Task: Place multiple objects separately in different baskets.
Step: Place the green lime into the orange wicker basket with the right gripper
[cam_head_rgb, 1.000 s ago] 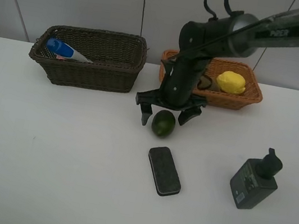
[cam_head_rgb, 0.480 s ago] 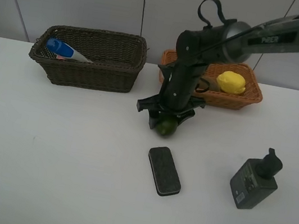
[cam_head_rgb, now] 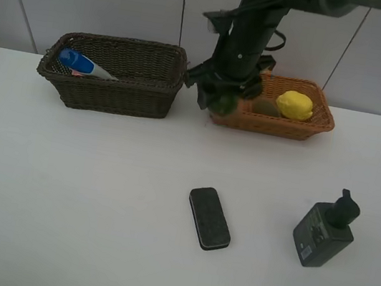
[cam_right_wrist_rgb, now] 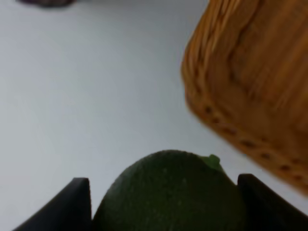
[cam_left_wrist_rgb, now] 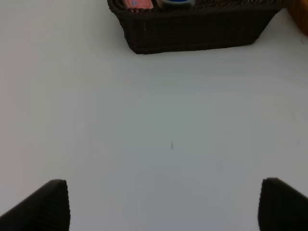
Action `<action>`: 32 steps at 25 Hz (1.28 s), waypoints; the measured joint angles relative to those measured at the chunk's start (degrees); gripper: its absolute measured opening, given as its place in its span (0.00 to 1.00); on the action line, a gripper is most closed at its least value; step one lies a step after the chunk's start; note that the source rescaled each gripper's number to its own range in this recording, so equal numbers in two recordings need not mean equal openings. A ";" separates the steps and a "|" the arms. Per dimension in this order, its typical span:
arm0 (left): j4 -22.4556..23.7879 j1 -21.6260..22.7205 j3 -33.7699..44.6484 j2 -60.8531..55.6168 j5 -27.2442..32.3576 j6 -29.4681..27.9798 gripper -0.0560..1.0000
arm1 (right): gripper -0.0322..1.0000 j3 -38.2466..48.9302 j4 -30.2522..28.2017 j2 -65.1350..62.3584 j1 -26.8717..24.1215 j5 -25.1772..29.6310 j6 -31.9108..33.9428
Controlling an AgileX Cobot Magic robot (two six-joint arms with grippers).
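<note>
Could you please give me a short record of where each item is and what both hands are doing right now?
right hand: shut on green lime, held in the air beside the orange basket corner
left hand: open, empty, over the table
orange basket: yellow lemon inside
dark basket: white blue-capped bottle inside
on table: black eraser, dark-green pump bottle

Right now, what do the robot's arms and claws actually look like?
The right arm is a glossy black, rounded tube with a thin black cable looping beside it. The right claw has two black fingers. The left claw shows only two dark, finely ribbed fingertips. No lettering is readable.
</note>
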 joint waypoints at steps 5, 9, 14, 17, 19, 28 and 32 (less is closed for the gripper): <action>0.00 0.00 0.00 0.00 0.00 0.00 1.00 | 0.45 -4.41 -2.71 3.53 -1.74 -6.20 -1.41; 0.00 0.00 0.00 0.00 0.00 0.00 1.00 | 0.45 -4.41 -3.46 7.55 -4.61 -8.86 -0.57; 0.00 0.00 0.00 0.00 0.00 0.00 1.00 | 0.45 -4.41 -4.47 8.86 -7.38 -11.60 0.52; 0.00 0.00 0.00 0.00 0.00 0.00 1.00 | 0.65 -4.41 -4.53 8.94 -8.03 -12.31 0.84; 0.00 0.00 0.00 0.00 0.00 0.00 1.00 | 0.87 -4.41 -4.72 8.94 -8.03 -12.48 0.84; 0.00 0.00 0.00 0.00 0.00 0.00 1.00 | 0.98 -4.41 -3.05 5.47 -8.61 -3.58 3.81; 0.00 0.00 0.00 0.00 0.00 0.00 1.00 | 0.98 -4.41 -2.93 -1.56 -9.38 6.92 4.47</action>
